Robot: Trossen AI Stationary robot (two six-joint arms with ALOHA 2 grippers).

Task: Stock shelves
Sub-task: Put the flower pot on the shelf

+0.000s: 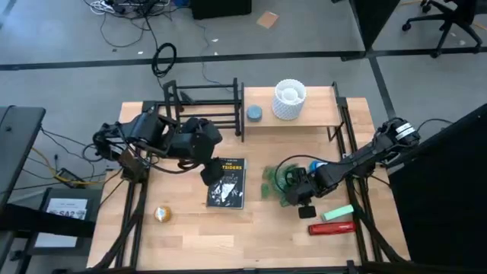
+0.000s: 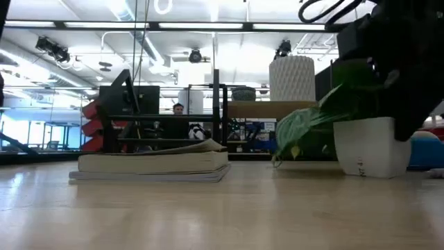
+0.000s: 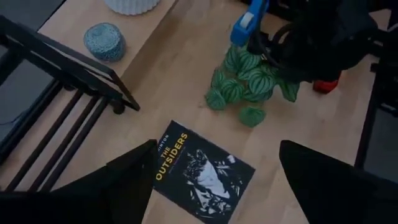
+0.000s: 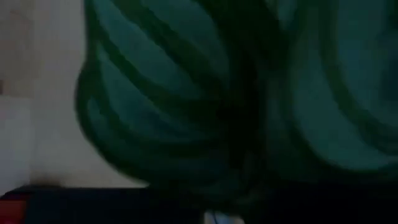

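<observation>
Right hand at the plant; left hand above the book.

Right hand [image 1: 293,190], finger state cannot be told, sits at the potted plant [image 1: 275,183] at 4 o'clock on the table [image 1: 251,236]. Left hand [image 1: 211,173], released, hovers over the book [image 1: 227,183]. Black rack [image 1: 204,106] at 11 o'clock; wooden shelf [image 1: 316,114] at 1 o'clock carries a white vase [image 1: 289,99].

A black metal-bar rack [image 1: 204,106] stands empty beside a light wooden board shelf [image 1: 293,116] on black legs.
</observation>
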